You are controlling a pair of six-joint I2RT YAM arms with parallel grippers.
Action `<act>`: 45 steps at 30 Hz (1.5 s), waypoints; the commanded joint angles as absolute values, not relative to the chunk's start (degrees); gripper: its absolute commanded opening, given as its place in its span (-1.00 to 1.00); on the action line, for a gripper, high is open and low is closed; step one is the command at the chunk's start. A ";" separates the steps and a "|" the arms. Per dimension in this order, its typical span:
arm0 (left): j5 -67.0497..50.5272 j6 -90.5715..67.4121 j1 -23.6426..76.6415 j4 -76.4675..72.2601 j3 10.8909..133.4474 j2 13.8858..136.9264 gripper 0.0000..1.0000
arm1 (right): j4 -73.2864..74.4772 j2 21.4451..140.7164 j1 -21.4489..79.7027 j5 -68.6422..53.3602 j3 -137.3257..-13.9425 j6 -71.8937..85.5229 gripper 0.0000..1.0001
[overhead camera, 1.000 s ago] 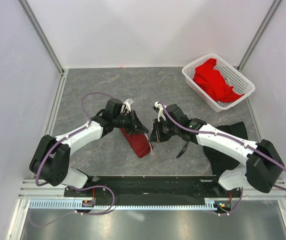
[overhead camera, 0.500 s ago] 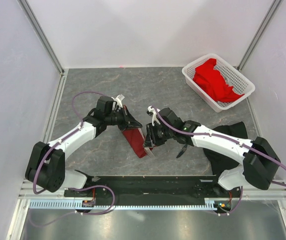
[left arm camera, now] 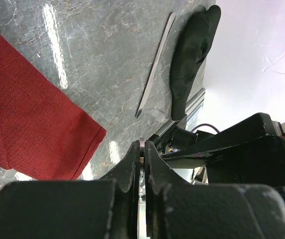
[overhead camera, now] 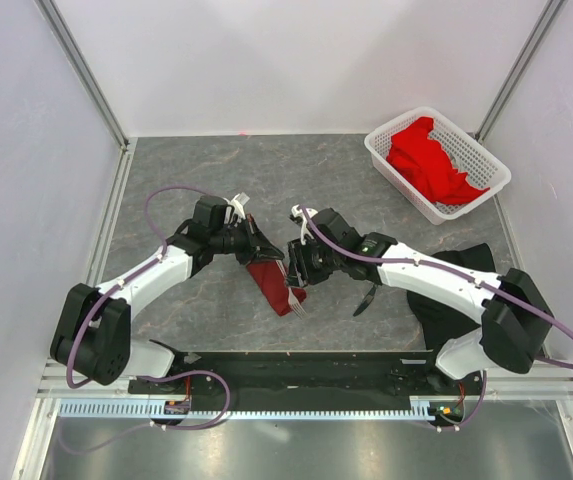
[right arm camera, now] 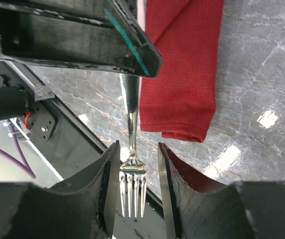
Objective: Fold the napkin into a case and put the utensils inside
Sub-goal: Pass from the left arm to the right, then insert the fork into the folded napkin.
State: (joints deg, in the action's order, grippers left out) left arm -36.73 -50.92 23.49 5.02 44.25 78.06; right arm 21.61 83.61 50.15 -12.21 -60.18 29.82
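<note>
Right end effector (right arm camera: 137, 148): jaws parted, astride fork (right arm camera: 132, 174), gap either side, no grip. Fork tines point toward near edge of counter (overhead camera: 196, 180); handle runs up into left end effector's jaws, above case. Left end effector: jaws closed on fork handle, over far end of case. Case lies mid-counter, toward near edge. Knife (left arm camera: 154, 64) flat on counter, right of case, beside black cloth (left arm camera: 192, 50). White basket (overhead camera: 481, 195) with red cloth (overhead camera: 426, 160) at far right corner.
</note>
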 commanded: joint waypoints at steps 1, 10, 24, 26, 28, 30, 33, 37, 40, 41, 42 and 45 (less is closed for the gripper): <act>-39.37 -50.80 23.20 3.16 44.30 75.94 -0.96 | 22.42 84.99 50.71 -11.34 -62.14 28.56 -0.17; -40.25 -52.12 22.85 1.50 44.03 76.46 -0.96 | 19.87 85.25 51.24 -12.74 -61.00 29.62 -0.47; -34.28 -47.81 13.89 5.98 41.75 73.56 0.01 | 27.94 91.22 51.24 -9.93 -66.88 28.04 -1.00; -32.61 -47.90 12.14 6.67 42.45 74.96 -0.03 | 30.49 94.37 51.33 -9.58 -69.60 26.99 -1.00; -31.56 -47.29 10.64 7.03 43.24 78.38 -0.30 | 34.95 96.84 51.33 -8.62 -74.23 26.02 -1.00; -31.20 -47.11 9.85 6.60 44.47 82.33 -0.55 | 39.52 100.27 51.33 -7.13 -79.07 24.97 -1.00; -29.19 -47.98 9.76 3.43 44.56 85.24 -0.73 | 45.76 104.84 51.42 -5.98 -85.57 22.95 -1.00; -25.68 -48.52 9.84 0.27 43.42 86.40 -0.76 | 52.19 110.37 51.42 -5.36 -91.57 21.10 -1.00; -24.70 -48.43 9.76 0.26 44.21 87.53 -0.76 | 55.71 113.36 51.42 -4.66 -95.09 20.13 -1.00; -24.87 -48.60 9.67 0.18 44.64 87.97 -0.76 | 56.16 113.90 51.33 -4.66 -95.71 19.78 -1.00; -25.31 -49.21 9.75 0.18 44.74 88.41 -0.76 | 56.95 114.34 51.33 -4.57 -96.58 19.69 -1.00; -25.40 -49.83 9.76 -2.02 45.35 90.87 -0.77 | 57.57 115.84 51.24 -4.83 -97.21 18.90 -1.00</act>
